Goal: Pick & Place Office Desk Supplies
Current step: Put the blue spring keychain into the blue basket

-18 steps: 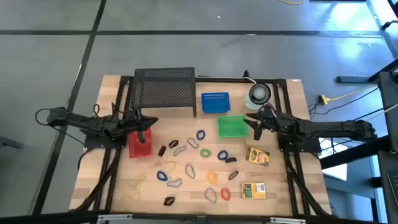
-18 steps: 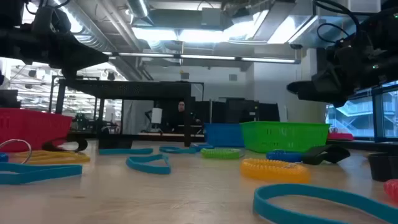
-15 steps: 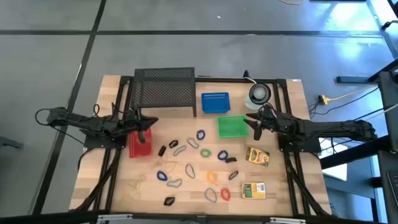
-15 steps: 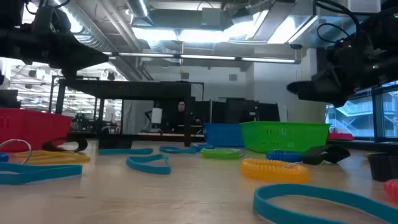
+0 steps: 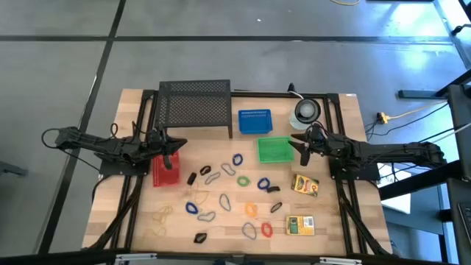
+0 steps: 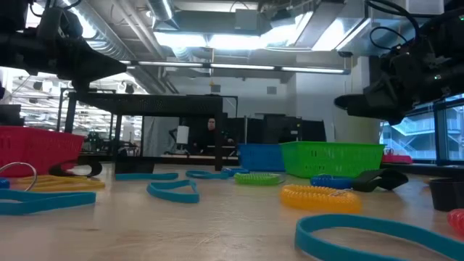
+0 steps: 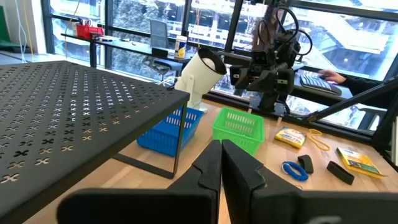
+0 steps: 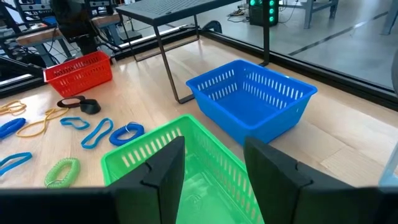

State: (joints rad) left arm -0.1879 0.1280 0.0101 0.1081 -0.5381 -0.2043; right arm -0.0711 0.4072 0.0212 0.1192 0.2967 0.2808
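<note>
My right gripper (image 8: 211, 165) hangs apart above the green plastic basket (image 8: 155, 155); my left gripper (image 7: 221, 163), pressed together, probably sits over the red plastic basket (image 5: 165, 171).

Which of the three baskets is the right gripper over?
The green basket: the open right gripper hangs at its edge. The blue basket sits farther back; the red basket is under the left arm.

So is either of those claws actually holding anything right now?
No. The left gripper is shut on nothing above the red basket; the right gripper is open, empty, over the green basket.
</note>
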